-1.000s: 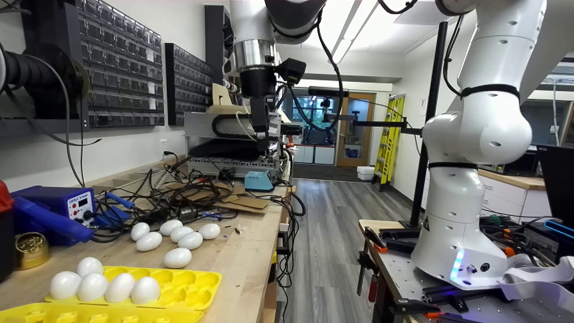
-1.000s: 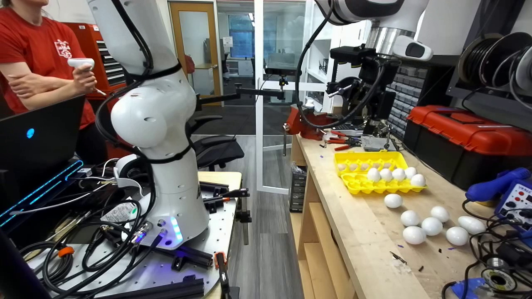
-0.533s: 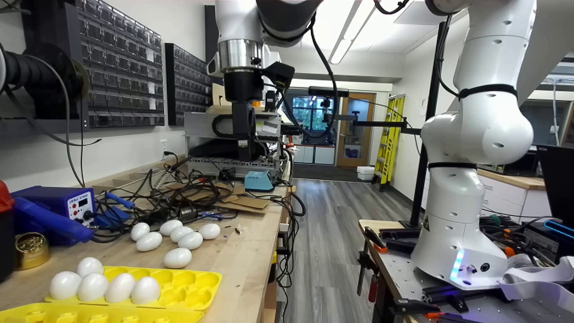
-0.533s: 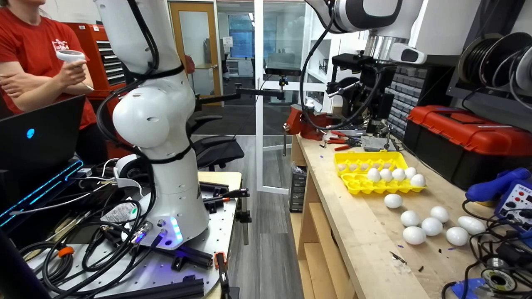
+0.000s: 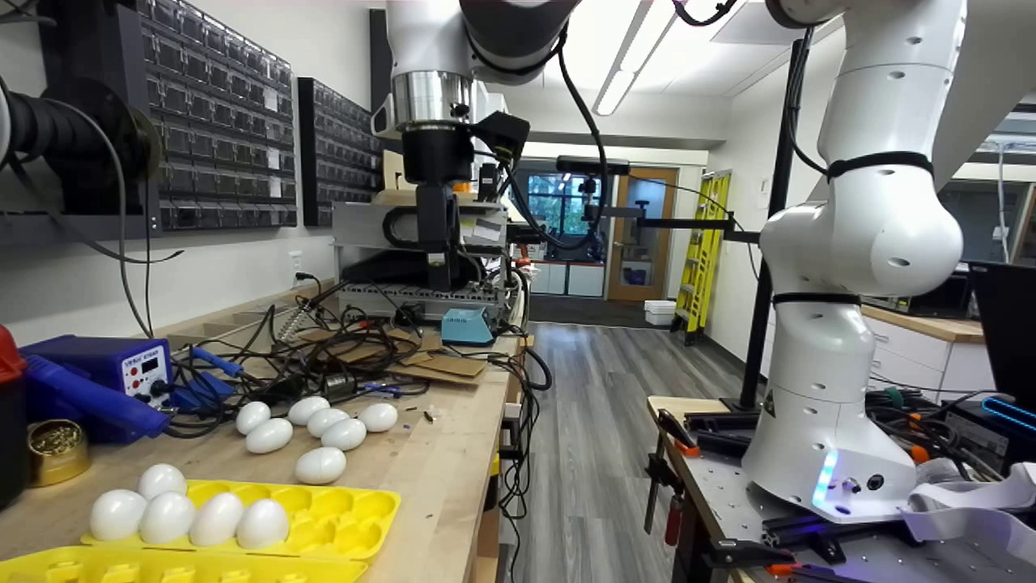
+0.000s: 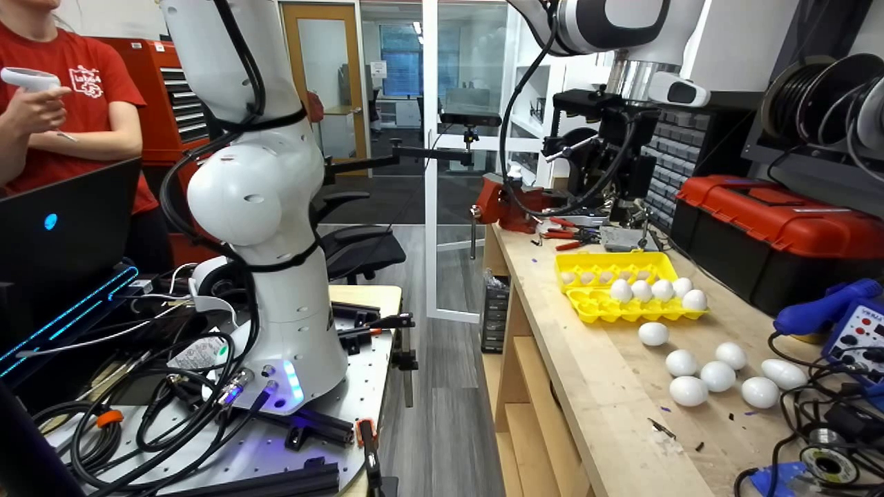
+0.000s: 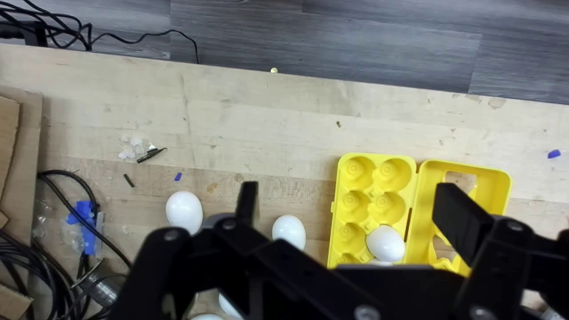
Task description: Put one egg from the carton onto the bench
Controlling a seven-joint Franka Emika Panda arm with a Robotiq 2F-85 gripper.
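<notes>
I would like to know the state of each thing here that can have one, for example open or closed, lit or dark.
Egg carton: open, partly filled with five eggs.
Seven loose eggs: lying on the bench.
Fingers: open, holding nothing.
Toolbox: closed.
Laptop: open, logo lit.
Robot base light: lit.
Ceiling lights: lit.
Blue box: on or off, cannot tell.

In an exterior view, a red-lidded toolbox sits far right, a red vise right of centre, a black laptop far left.
</notes>
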